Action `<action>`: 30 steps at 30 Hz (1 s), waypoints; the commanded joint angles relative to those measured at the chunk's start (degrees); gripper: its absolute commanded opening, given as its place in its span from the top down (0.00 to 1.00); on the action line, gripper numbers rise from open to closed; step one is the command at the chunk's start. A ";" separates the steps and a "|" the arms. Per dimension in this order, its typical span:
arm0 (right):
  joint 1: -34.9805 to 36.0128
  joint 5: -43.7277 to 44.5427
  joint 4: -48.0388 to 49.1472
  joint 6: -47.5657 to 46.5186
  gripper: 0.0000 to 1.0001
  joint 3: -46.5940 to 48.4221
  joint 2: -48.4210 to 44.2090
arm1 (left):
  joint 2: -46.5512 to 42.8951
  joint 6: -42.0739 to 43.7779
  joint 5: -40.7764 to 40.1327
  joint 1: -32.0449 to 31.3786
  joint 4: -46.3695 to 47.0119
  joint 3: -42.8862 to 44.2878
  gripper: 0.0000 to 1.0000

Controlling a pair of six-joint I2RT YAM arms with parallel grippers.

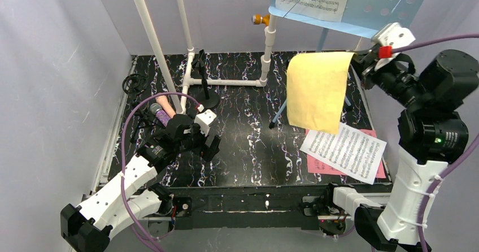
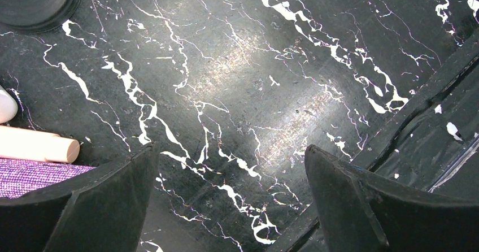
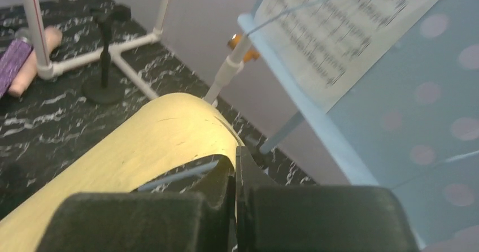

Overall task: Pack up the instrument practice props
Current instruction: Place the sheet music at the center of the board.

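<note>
White page point(image 1: 344, 150), printed music staves

Matt paper: yellow sheet point(image 1: 316, 91); glossy marbled tabletop point(image 1: 248, 144); glittery purple microphone point(image 2: 28, 176).

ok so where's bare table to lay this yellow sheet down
Best bare patch: the middle of the table, bordered by the left gripper, the white pipe frame behind and the hanging yellow sheet. Crowded: back-left, with the purple microphone, pink microphone and round-base mount; near-right holds the white page and pink page.
</note>
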 commanded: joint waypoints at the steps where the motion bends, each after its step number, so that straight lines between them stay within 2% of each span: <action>1: -0.27 0.29 -12.04 -9.37 0.99 -2.10 1.17 | -0.20 0.37 0.26 0.35 -0.95 0.26 0.00; 12: -0.28 6.50 -34.09 -25.57 0.99 -3.01 7.82 | -0.02 0.41 0.45 0.33 -0.98 0.36 0.00; 21: 0.16 17.29 -34.82 -31.29 0.99 -13.55 6.25 | 0.16 0.36 0.63 0.35 -0.98 0.36 0.00; 30: 3.70 33.70 -34.91 -31.56 0.99 -26.49 6.85 | 0.42 0.39 0.71 0.35 -0.99 0.37 0.00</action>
